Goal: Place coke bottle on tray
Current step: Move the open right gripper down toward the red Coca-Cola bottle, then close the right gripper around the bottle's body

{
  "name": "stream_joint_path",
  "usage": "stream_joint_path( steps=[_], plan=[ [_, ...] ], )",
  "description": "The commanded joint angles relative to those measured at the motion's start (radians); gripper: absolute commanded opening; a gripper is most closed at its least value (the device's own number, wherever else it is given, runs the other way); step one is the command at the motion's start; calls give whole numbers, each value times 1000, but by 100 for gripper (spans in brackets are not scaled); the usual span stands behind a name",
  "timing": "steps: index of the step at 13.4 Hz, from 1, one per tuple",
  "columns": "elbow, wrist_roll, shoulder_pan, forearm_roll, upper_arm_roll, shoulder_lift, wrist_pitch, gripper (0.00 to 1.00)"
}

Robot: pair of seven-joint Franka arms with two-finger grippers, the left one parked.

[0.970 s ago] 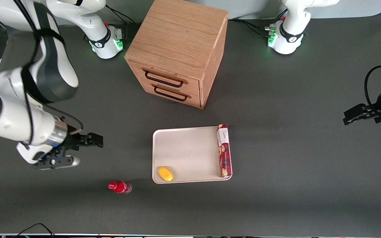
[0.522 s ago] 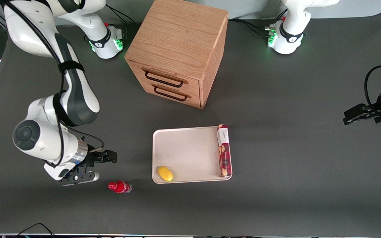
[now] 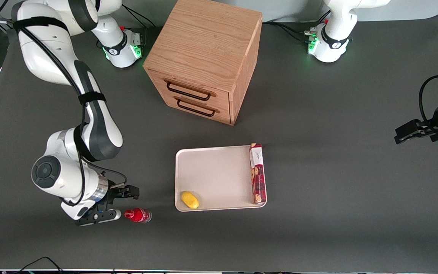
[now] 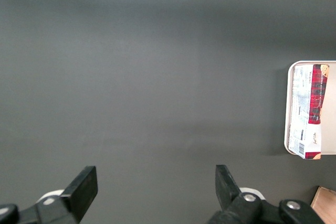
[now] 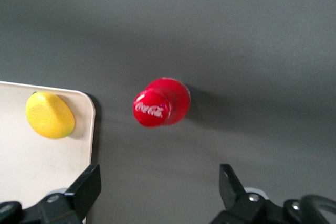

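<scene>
The coke bottle (image 3: 138, 215) is seen standing upright on the dark table (image 3: 318, 171) at lower left of the front view, just off the tray (image 3: 219, 177) corner where the lemon (image 3: 190, 200) lies. The gripper (image 3: 118, 203) is positioned beside the bottle, fingers spread and nothing held. The bottle is judged light, rigid and smooth, easily tipped. A grasp across the labelled body below the cap (image 5: 151, 108) is advised.
</scene>
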Motion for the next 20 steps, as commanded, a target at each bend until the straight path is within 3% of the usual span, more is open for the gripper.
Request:
stream_joint_path(
  steps=[1, 15, 17, 20],
  plan=[
    [124, -24, 6, 10, -10, 92, 11, 100],
    [231, -18, 42, -11, -47, 203, 52, 98],
    [243, -18, 42, -11, -47, 214, 55, 94],
    [246, -21, 42, -11, -45, 214, 55, 73]
  ],
)
